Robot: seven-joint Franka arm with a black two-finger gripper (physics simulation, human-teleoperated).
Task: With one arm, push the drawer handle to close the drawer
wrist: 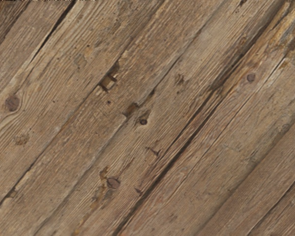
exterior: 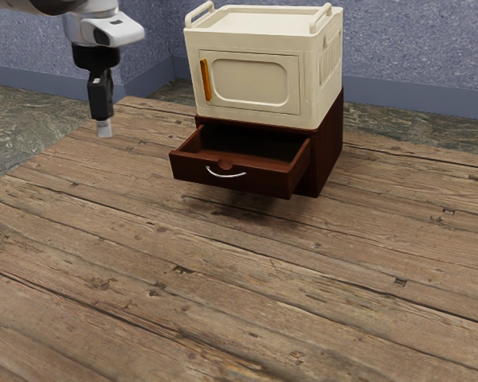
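Pincer [exterior: 104, 127] hangs at the exterior view's upper left, open or closed: cannot tell | drawer [exterior: 263, 182] juts out, upper centre | probably light, rigid | handle [exterior: 225, 175] looks thin, maybe slippery: push squarely mid-curve, ungripped

A plank table [exterior: 223, 278] bears a dark brown cabinet [exterior: 328, 151].

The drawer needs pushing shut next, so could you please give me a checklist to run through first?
1. Drawer standing out, with travel left to close: ok.
2. Handle in plain sight on its front: ok.
3. Gripper lined up with the handle: not ok, off toward the exterior view's left.
4. Cream cabinet upright on the drawer unit: ok.
5. Drawer sliding freely: cannot tell.
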